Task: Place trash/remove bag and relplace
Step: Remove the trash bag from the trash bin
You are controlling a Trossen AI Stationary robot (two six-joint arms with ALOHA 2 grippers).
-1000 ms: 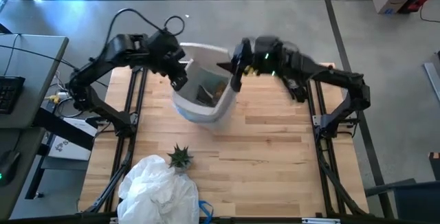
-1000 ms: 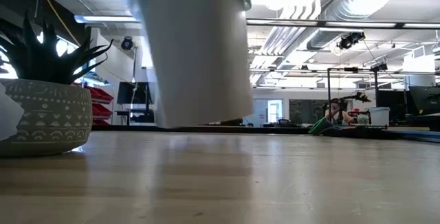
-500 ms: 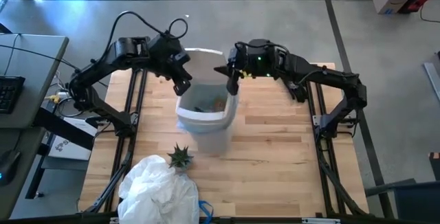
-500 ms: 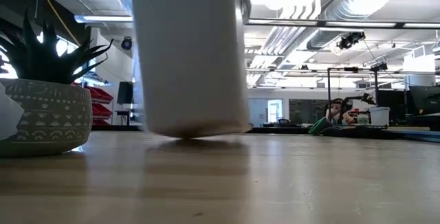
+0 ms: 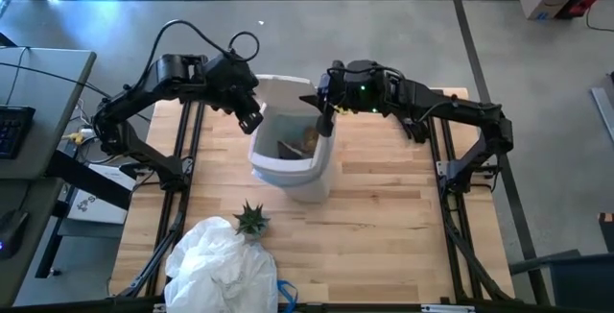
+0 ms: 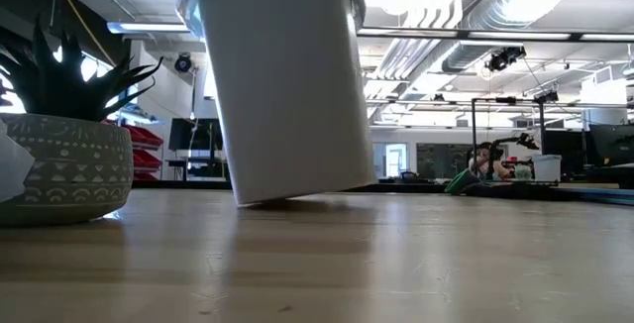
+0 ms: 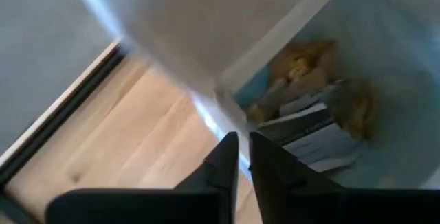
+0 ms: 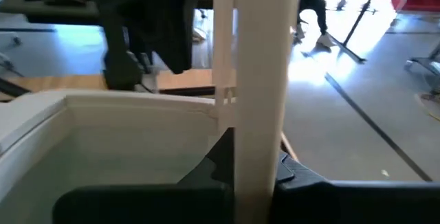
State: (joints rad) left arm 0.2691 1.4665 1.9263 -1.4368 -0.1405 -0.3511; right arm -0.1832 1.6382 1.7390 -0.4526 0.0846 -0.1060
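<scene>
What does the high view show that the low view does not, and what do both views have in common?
Only the high view shows both grippers at the white bin's rim: the left gripper just beside it, the right gripper pinching the opposite wall. It also shows the trash inside the bin and the crumpled white bag at the table's near edge.

Only the low view shows the bin's base tilted, with one side lifted off the wooden table, and the room behind.

Both show the bin, the potted plant and the table.
</scene>
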